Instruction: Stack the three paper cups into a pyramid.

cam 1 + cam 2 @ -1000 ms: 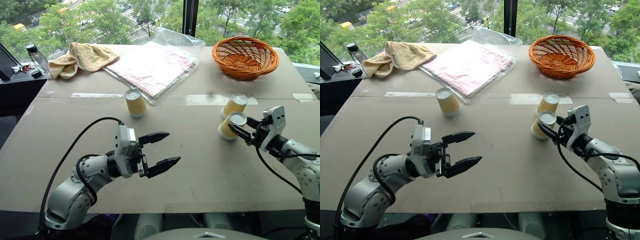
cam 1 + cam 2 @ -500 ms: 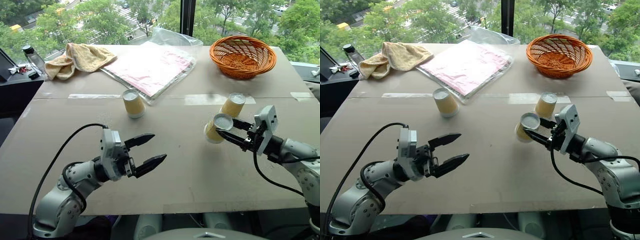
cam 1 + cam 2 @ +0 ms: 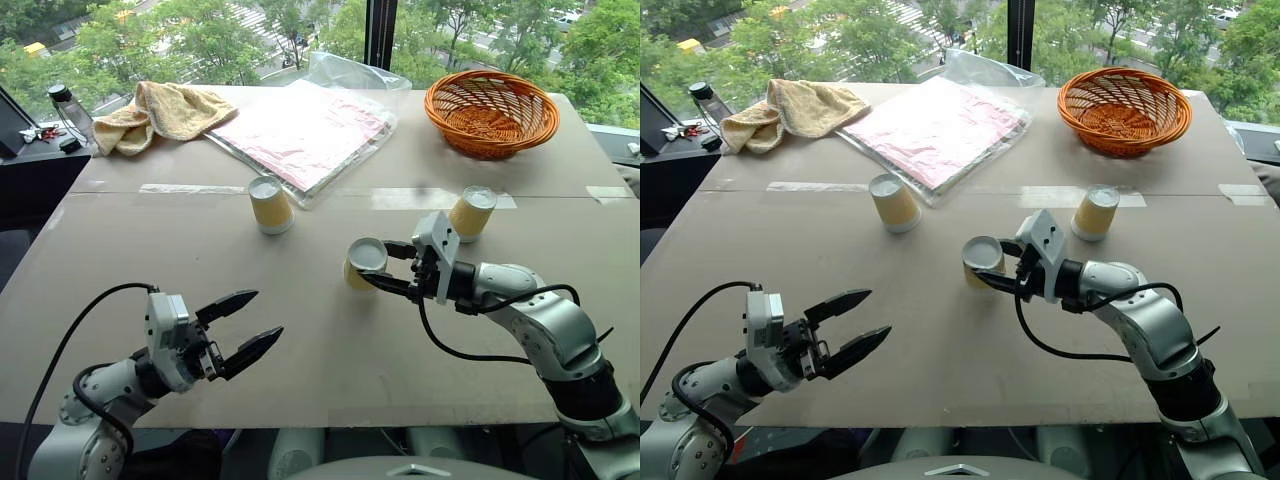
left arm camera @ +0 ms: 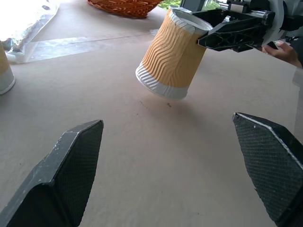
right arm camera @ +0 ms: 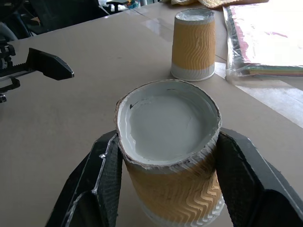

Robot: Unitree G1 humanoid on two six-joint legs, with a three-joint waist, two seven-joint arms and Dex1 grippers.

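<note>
- My right gripper (image 3: 385, 268) is squeezing one paper cup (image 3: 364, 263) near its base, which faces up; it hangs tilted just above the middle of the worktop (image 3: 330, 340)
- My left gripper (image 3: 250, 324) is wide open with nothing in it, low near my side of the worktop
- A second cup (image 3: 269, 204) stands upside down, just beside the pink plastic folder (image 3: 305, 135)
- The third cup (image 3: 471, 213) stands upside down too, off to the right, nearer the orange basket (image 3: 490, 113)
- These two standing cups are well apart, so I think there is no bottom row yet
- To do this step well, I would set the cup I hold flat on its rim, right next to one standing cup, sides nearly touching
- I should make it straight before it lands, since it leans now
- I would let go slowly so it does not tip
- Paper cups are light, so a small bump could knock one over
</note>
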